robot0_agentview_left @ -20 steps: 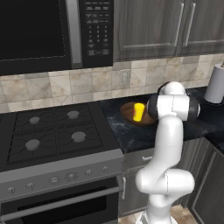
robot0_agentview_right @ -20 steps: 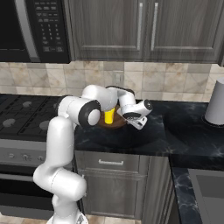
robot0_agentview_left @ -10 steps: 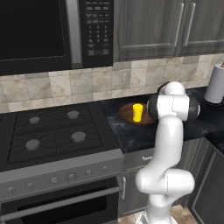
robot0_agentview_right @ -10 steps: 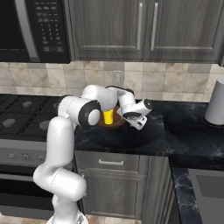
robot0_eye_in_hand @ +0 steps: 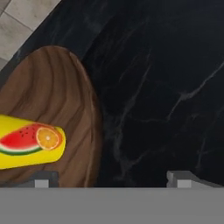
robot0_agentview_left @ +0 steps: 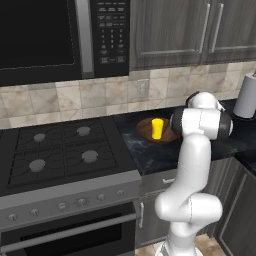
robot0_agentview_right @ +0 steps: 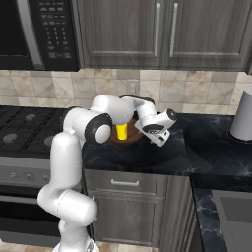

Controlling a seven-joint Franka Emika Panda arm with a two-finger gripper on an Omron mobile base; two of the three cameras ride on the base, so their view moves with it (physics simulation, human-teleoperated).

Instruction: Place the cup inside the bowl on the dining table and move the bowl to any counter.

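Claw [robot0_agentview_right: 156,139] spread wide, nothing between the tips; fingers [robot0_eye_in_hand: 41,179] well apart at the bottom of the hand view, one over the bowl's rim, the other over bare black stone. Hangs low just beside the bowl's right edge in the right base view, angled down toward the bench [robot0_agentview_right: 197,142]. Hidden behind the arm's elbow in the left base view.

Bowl [robot0_eye_in_hand: 57,105] sits flat on the bench, dark wood with clear grain, close to the tiled wall. Cup [robot0_eye_in_hand: 26,142] stands inside it, upright in both base views [robot0_agentview_left: 157,129], long axis vertical, open end up. In the hand view lies sideways across the frame, end pointing right, since the camera is rolled. Hand view alone reveals a printed picture on the yellow side: a watermelon slice and an orange slice. No letters or brand to be read on it. Base views give only plain yellow.

Left of the bowl, a gas stove [robot0_agentview_left: 55,155] with four burners, knobs along its front. Above it a microwave [robot0_agentview_left: 60,35]; keypad marks too small to read. Grey cabinets [robot0_agentview_right: 147,29] with bar handles overhead. A pale roll [robot0_agentview_right: 242,115] stands upright on a dark base at the bench's far right, well apart from the bowl.
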